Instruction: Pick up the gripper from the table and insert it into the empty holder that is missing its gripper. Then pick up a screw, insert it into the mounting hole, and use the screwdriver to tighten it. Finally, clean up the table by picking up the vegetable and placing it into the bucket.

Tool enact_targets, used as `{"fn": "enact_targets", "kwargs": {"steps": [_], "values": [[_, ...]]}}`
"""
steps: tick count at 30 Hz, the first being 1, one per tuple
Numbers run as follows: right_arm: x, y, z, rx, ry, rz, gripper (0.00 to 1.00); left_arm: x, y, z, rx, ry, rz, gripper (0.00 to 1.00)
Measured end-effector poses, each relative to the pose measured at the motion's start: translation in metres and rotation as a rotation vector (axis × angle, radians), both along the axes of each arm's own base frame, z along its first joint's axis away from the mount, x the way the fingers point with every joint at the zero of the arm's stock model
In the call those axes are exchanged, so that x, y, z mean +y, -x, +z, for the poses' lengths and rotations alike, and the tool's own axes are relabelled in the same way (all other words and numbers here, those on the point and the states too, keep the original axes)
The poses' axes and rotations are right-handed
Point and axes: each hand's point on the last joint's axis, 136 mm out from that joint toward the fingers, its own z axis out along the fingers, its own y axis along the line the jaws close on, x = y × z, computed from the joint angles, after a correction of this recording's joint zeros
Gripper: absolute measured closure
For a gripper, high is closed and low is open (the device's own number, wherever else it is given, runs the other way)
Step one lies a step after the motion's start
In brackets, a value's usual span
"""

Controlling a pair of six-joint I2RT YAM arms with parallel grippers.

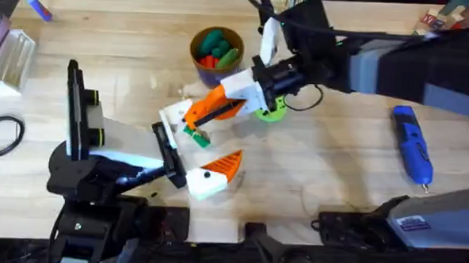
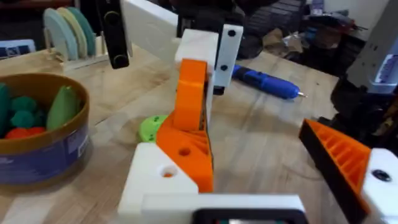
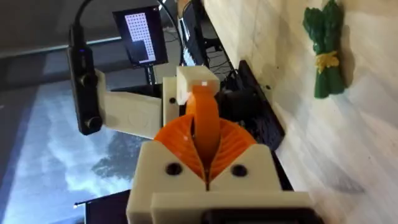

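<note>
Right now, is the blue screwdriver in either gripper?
No. The screwdriver lies flat on the table on the right side, apart from both the left gripper and the right gripper.

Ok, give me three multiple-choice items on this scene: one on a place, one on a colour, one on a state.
1. Where is the screwdriver?
A. In the bucket
B. Lying on the table on the right side
C. Held in the left gripper

2. What colour is the bucket's outer wall?
A. Blue
B. White
C. Orange

3. What is the state of the slim green vegetable?
A. Inside the bucket
B. Clamped in a gripper
C. Lying on the table

Answers:
1. B: the overhead view shows the screwdriver flat on the table, apart from both arms.
2. A: the left wrist view shows the bucket with a blue wall under a brown rim.
3. C: the right wrist view shows the vegetable resting on the wood with nothing gripping it.
</note>
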Motion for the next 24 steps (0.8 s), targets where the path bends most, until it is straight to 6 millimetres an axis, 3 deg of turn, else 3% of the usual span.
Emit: {"fn": "enact_targets", "kwargs": {"steps": [4, 9, 20, 24], "values": [[-0.012, 0.014, 0.013, -0.059, 0.039, -0.002, 0.995, -0.007, 0.013, 0.009, -0.045, 0.01, -0.084, 0.015], [-0.011, 0.017, 0.015, -0.135, 0.047, -0.001, 0.995, -0.008, 0.016, 0.009, -0.04, 0.016, -0.104, 0.015], [-0.005, 0.013, -0.006, -0.255, -0.122, -0.081, 0.995, -0.004, 0.008, 0.004, 0.052, 0.038, -0.054, 0.015], [-0.002, 0.019, -0.018, -0.208, -0.108, -0.145, 0.995, -0.002, 0.004, -0.005, 0.117, 0.04, -0.025, 0.015]]}}
